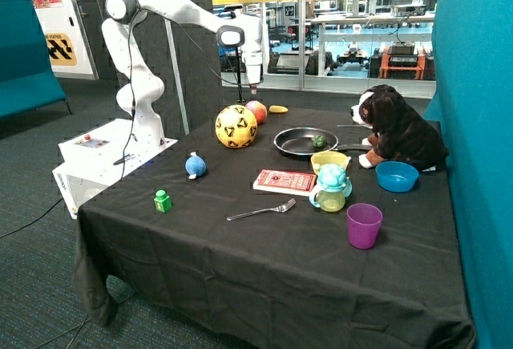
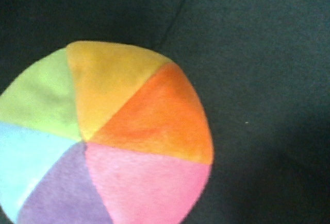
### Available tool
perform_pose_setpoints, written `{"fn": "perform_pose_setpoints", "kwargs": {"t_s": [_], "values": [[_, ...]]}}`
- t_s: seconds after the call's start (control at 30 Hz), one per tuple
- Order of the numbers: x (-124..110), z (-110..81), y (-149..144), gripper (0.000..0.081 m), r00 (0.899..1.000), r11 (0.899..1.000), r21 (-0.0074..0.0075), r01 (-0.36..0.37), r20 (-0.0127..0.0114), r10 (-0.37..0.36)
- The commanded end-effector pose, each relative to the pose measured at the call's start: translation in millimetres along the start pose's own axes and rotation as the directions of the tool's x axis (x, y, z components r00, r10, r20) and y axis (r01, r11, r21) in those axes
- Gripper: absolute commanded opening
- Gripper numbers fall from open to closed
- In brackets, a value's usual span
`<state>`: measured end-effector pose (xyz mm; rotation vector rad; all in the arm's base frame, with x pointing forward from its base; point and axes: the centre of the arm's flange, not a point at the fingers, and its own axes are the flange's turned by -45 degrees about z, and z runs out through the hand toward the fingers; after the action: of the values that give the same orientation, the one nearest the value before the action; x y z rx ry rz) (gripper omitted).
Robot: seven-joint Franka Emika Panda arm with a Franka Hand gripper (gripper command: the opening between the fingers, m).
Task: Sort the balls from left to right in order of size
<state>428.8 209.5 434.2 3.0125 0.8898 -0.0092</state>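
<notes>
Three balls lie on the black tablecloth (image 1: 264,261). A yellow and black soccer ball (image 1: 236,126) is the largest. A many-coloured plush ball (image 1: 257,111) sits just behind it, toward the far edge. A small blue ball (image 1: 195,165) lies nearer the front, toward the robot's base. My gripper (image 1: 254,87) hangs straight above the plush ball, a short way over it and apart from it. In the wrist view the plush ball (image 2: 103,141) fills much of the picture, with wedges of green, yellow, orange, pink, purple and light blue on the dark cloth (image 2: 258,80).
A frying pan (image 1: 298,142) with a small green thing stands beside the soccer ball. Elsewhere on the table are a plush dog (image 1: 397,128), a blue bowl (image 1: 397,176), a sippy cup (image 1: 330,187), a purple cup (image 1: 364,225), a red book (image 1: 285,181), a fork (image 1: 262,210) and a green block (image 1: 163,200).
</notes>
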Motion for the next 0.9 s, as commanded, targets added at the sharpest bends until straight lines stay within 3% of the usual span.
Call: {"fn": "perform_pose_setpoints", "kwargs": {"t_s": [0.0,0.17,0.33,0.87], "values": [[-5.4,15.0,-18.0,0.0808,0.999,0.999,-0.0011,-0.032,-0.0057,0.032],[-8.4,27.4,-18.9,0.0808,0.997,0.997,-0.0008,-0.080,-0.0058,0.080],[-6.7,36.2,-13.4,0.0808,0.986,0.986,-0.0003,-0.165,-0.0058,0.165],[-5.3,58.6,-49.6,0.0808,0.993,0.993,-0.0006,-0.118,-0.0058,0.118]]}}
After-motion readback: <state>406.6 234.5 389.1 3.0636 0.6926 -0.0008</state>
